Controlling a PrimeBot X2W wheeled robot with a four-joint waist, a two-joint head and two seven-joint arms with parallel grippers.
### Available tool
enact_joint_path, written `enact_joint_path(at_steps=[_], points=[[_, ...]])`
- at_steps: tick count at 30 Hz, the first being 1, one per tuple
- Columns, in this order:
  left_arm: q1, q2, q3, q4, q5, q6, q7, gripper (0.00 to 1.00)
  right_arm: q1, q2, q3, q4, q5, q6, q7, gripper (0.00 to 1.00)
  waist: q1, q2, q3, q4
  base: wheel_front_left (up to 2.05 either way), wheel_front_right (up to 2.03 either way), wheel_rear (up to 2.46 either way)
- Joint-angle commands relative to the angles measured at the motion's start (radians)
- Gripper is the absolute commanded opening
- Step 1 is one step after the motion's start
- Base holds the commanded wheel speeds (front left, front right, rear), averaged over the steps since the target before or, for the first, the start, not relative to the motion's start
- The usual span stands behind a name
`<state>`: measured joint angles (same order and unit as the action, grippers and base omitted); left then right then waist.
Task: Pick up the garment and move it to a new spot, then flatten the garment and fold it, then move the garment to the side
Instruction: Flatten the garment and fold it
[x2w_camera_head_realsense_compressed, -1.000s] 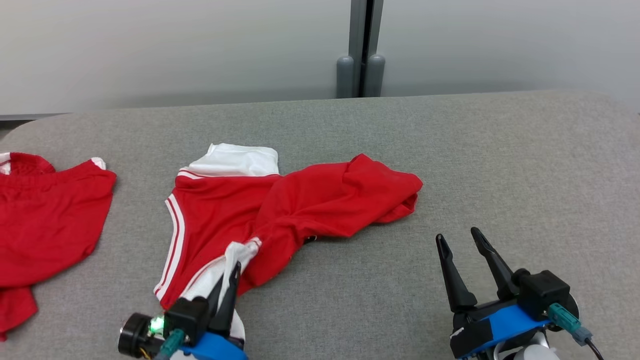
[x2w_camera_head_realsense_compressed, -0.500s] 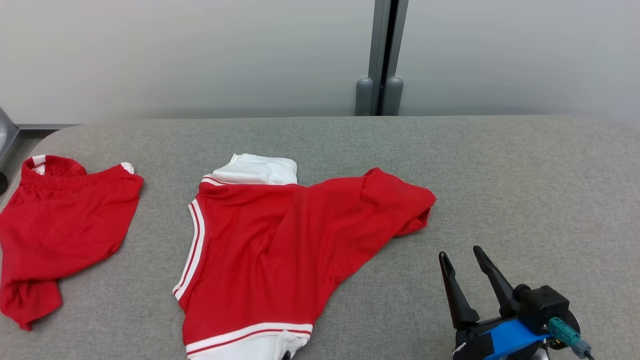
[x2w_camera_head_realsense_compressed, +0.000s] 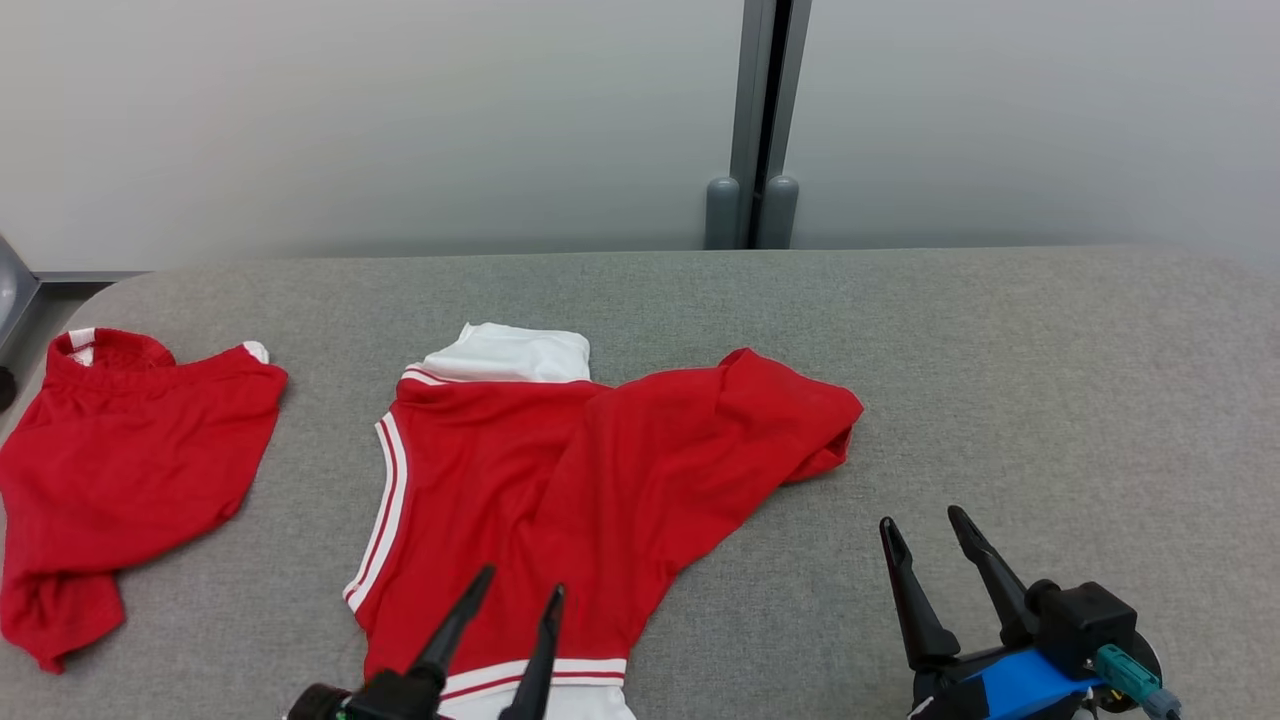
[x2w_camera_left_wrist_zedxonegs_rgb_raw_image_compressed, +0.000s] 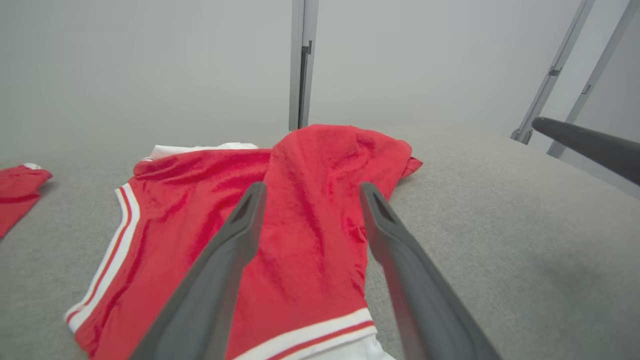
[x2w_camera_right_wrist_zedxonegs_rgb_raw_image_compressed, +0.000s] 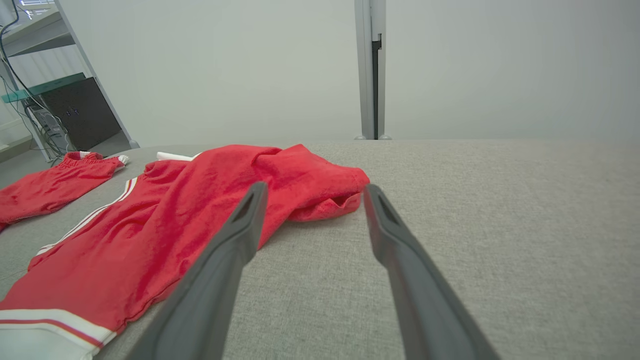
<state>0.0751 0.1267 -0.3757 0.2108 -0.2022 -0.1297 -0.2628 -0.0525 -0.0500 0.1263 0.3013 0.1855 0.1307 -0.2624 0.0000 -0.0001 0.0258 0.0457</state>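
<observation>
Left of the garment, a second red cloth, apart.

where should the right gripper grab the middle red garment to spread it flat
Grip the bunched right end of the garment, coming in low from the robot's right with the right gripper. The fabric there is folded over and its edge lifts off the table, probably leaving a lip for one finger to slide under.
</observation>
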Motion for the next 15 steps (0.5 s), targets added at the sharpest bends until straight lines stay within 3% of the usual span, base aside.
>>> enact_joint_path(at_steps=[1,3,11,15], points=[[-0.008,-0.003,0.045,-0.019,0.005,0.005,-0.003,1.00,0.010,-0.001,-0.001,-0.002,-0.002,0.000,-0.004,1.00,0.0000,0.0001,0.001,-0.007,0.00,0.00,0.00],[-0.013,-0.009,0.071,-0.029,0.010,0.010,-0.003,1.00,0.008,-0.001,-0.003,-0.003,-0.004,0.000,-0.004,1.00,0.0000,0.0001,0.001,-0.010,0.00,0.00,0.00],[-0.029,-0.044,0.325,-0.077,0.031,0.048,-0.003,1.00,0.007,-0.001,-0.028,-0.012,-0.014,0.000,-0.004,1.00,0.0000,0.0001,0.014,-0.039,0.00,0.00,0.00],[-0.036,-0.051,0.386,-0.077,0.050,0.050,-0.003,1.00,0.001,-0.001,-0.041,-0.013,-0.015,0.000,-0.004,1.00,0.0000,0.0001,0.023,-0.045,0.00,0.00,0.00]])
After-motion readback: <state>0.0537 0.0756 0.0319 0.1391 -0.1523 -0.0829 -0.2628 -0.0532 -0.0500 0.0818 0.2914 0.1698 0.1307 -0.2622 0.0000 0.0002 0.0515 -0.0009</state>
